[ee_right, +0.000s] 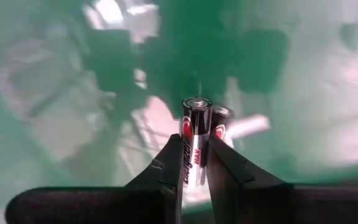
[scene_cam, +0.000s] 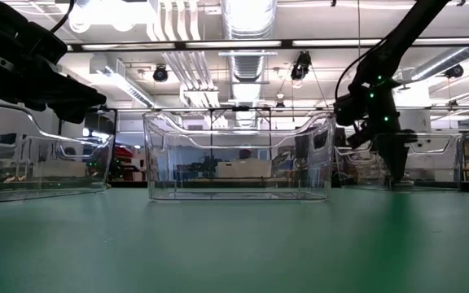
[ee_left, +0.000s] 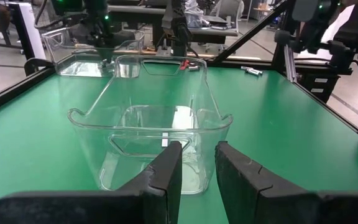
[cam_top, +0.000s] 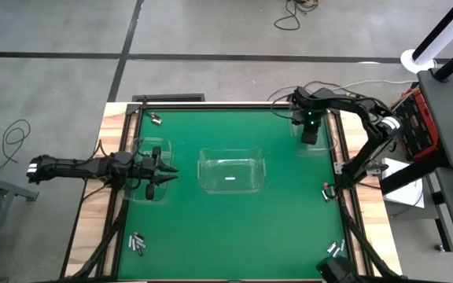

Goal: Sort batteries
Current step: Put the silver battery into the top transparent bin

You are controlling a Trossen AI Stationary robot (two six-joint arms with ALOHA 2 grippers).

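Right gripper (ee_right: 194,163) pinches our Energizer battery (ee_right: 194,140) upright low inside the right bin (cam_top: 314,140); we can release it.

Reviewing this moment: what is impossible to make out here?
- High view: the right gripper covers its battery and the right bin's contents.
- Right wrist view: everything beyond the fingers is blurred.
- High view: loose batteries are too small to size.
- Left gripper: a narrow gap, nothing visibly held.
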